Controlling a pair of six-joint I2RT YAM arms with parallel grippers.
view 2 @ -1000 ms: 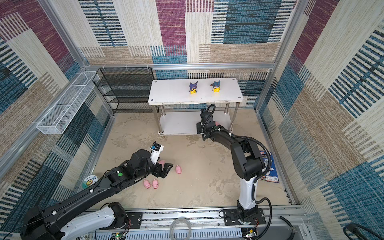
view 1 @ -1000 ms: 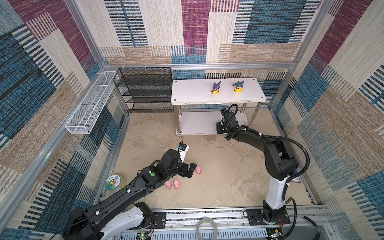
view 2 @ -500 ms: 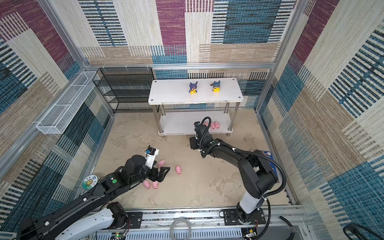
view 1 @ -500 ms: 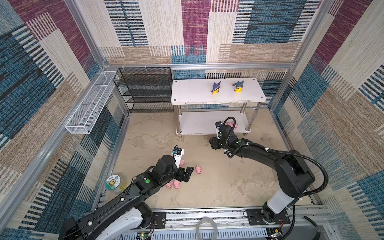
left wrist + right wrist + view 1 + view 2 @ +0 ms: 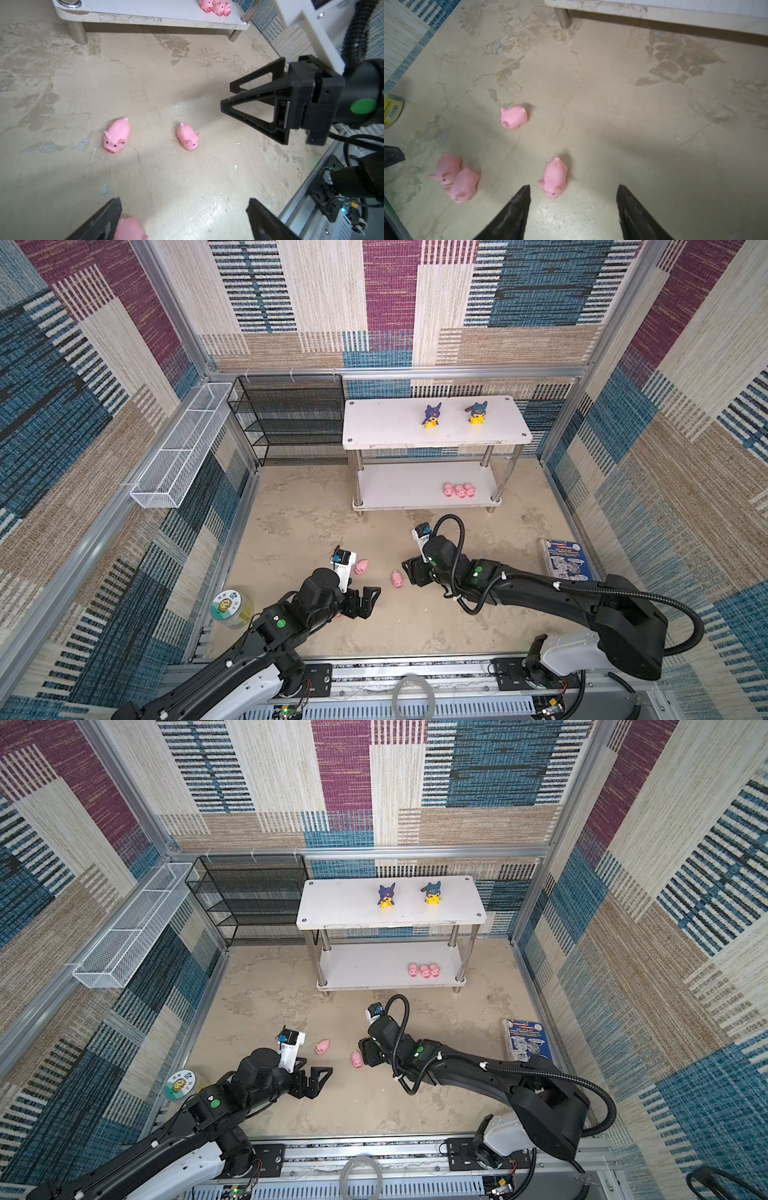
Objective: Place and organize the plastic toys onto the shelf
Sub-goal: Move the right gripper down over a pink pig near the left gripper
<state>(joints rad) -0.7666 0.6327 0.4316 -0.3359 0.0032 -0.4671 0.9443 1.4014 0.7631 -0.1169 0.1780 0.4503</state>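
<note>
Left gripper (image 5: 184,204) spread wide, empty, low in the frame, one pig (image 5: 129,228) just beside a finger. Right gripper (image 5: 573,188) spread too, another pig (image 5: 554,178) near its tips. Three pigs (image 5: 459,490) on lower board of shelf (image 5: 386,423), centre right; two hooded figures (image 5: 432,416) on top.

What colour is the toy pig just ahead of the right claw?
Pink; the pig shows best in the right wrist view.
</note>
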